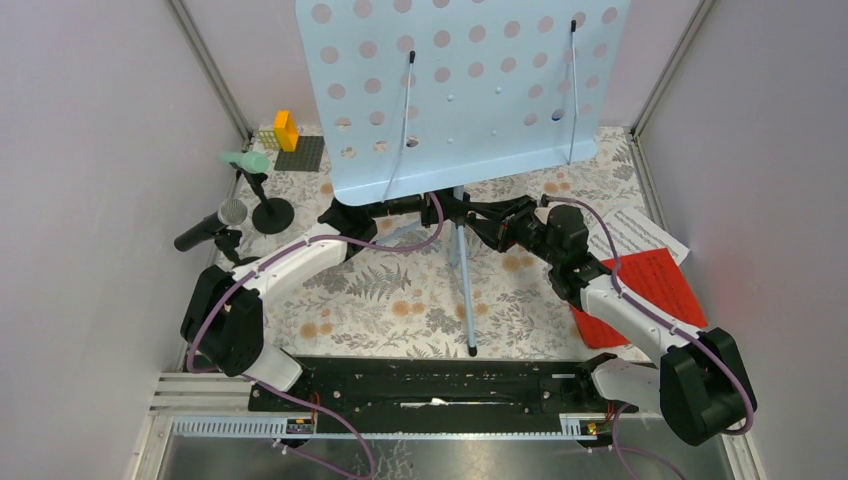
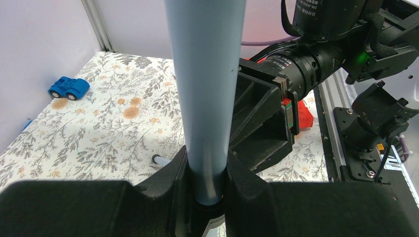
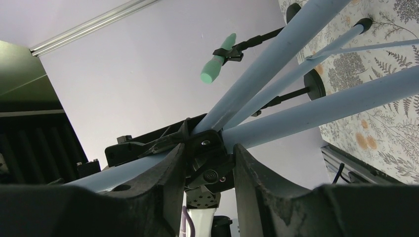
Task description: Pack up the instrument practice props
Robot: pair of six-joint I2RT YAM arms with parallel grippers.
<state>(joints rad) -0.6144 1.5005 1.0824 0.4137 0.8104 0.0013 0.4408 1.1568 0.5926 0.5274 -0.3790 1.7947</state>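
The pale blue perforated sheet-music rack (image 1: 460, 90) stands at the back middle on its tripod legs (image 1: 464, 290). My left gripper (image 1: 445, 205) is shut on its pole (image 2: 205, 98) just below the panel; the left wrist view shows both fingers pressed on the pole. My right gripper (image 1: 485, 222) closes from the right on the black tripod hub (image 3: 207, 153), a finger on each side. The mint-green microphone (image 1: 245, 160) sits in a round-based holder (image 1: 272, 215). The black microphone (image 1: 212, 228) sits in a second holder at far left. White (image 1: 640, 232) and red (image 1: 650, 295) music sheets lie at right.
Yellow and orange bricks (image 1: 285, 130) stand on a grey plate (image 1: 300, 153) at the back left corner. A small blue toy car (image 2: 69, 88) lies on the floral cloth. Walls close in the table on the left, right and back.
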